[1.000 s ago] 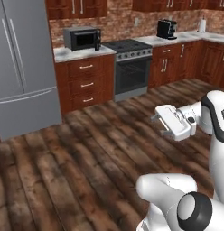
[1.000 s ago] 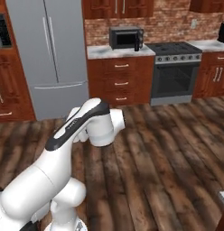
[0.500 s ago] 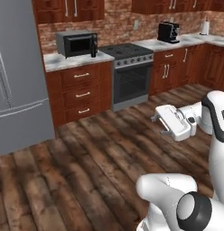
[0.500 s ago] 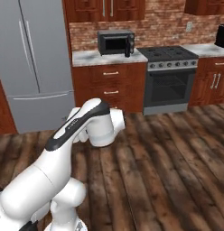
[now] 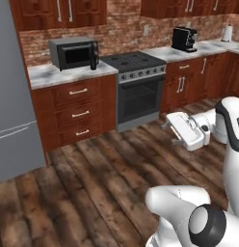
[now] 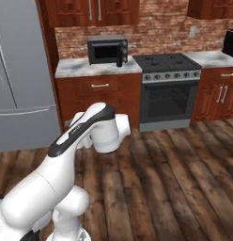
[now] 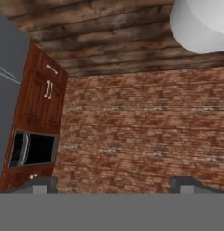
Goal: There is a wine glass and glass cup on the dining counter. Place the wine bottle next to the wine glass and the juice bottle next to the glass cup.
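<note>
From the left base camera, the gripper (image 5: 167, 129) is hanging over the floor, empty, its spread hard to judge. A dark wine bottle (image 5: 94, 61) is standing beside the microwave (image 5: 73, 52).

Right base camera: the bottle (image 6: 119, 60) is reading as glossy, likely slippery and breakable (grip its body, not the neck).

Hand camera: fingertips (image 7: 41, 185) are sitting wide apart, holding nothing.

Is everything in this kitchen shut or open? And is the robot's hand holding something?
Microwave: door shut.
Oven: door shut.
Drawers under the microwave: all pushed in.
Fridge: doors shut.
Dark bottle beside the microwave: standing upright on the counter.
Coffee machine: upright on the counter.
Gripper: open, holding nothing.
</note>
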Motion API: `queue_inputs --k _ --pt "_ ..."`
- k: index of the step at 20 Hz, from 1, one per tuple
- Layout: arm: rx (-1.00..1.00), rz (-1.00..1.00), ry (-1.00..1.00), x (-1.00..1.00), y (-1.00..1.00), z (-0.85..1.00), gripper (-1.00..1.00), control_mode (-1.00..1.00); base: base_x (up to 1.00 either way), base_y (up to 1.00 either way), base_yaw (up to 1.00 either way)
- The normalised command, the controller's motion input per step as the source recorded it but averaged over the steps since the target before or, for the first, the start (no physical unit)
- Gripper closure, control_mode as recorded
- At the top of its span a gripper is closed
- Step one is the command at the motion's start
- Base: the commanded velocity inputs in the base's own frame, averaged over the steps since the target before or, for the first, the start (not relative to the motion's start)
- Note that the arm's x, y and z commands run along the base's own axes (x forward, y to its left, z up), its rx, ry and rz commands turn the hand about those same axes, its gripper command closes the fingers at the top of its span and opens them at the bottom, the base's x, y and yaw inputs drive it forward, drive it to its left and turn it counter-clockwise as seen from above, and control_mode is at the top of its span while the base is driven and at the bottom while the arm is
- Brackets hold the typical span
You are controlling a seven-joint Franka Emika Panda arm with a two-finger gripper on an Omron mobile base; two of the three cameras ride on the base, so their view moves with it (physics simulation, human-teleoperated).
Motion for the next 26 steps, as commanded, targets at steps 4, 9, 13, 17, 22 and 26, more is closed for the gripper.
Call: queue_inputs --k 4,9,13,17,22,26 --pt "0.00 0.00 0.00 0.00 0.00 0.00 -1.00 1.00 1.00 -0.54 0.12" --pt "0.00 0.00 0.00 0.00 0.00 0.00 -1.00 1.00 1.00 -0.53 0.13" --pt "0.00 0.00 0.00 0.00 0.00 0.00 -1.00 1.00 1.00 -0.46 0.15" --pt "0.00 0.00 0.00 0.00 0.00 0.00 -1.00 1.00 1.00 -0.41 0.14" --pt "0.00 0.00 0.00 0.00 0.00 0.00 -1.00 1.00 1.00 -0.32 0.13" --pt "0.00 0.00 0.00 0.00 0.00 0.00 -1.00 1.00 1.00 -0.09 0.18"
